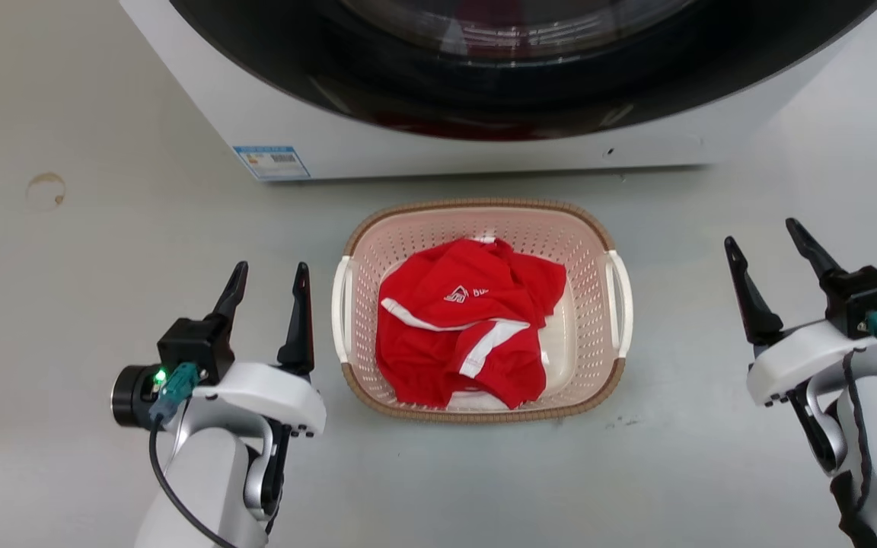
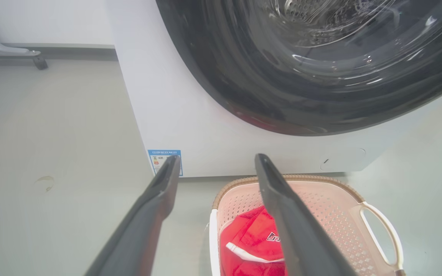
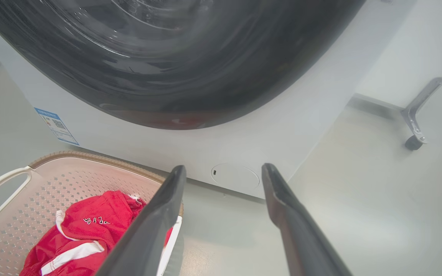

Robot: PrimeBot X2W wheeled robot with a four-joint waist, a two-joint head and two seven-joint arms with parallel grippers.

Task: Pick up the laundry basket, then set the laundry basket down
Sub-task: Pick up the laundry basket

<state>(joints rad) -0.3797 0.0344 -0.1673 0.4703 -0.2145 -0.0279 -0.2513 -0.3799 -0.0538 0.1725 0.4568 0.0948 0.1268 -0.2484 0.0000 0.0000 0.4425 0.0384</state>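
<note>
The laundry basket stands on the floor in front of the washing machine, pale pink with a brown woven-look rim and white side handles. A red garment with white stripes lies inside it. My left gripper is open just left of the basket's left handle, apart from it. My right gripper is open farther off, to the right of the right handle. The basket also appears at the lower right of the left wrist view and the basket at the lower left of the right wrist view.
The white washing machine with its dark round door stands right behind the basket. A wheeled metal leg is on the floor to the right, another metal leg far left. Bare grey floor lies on both sides.
</note>
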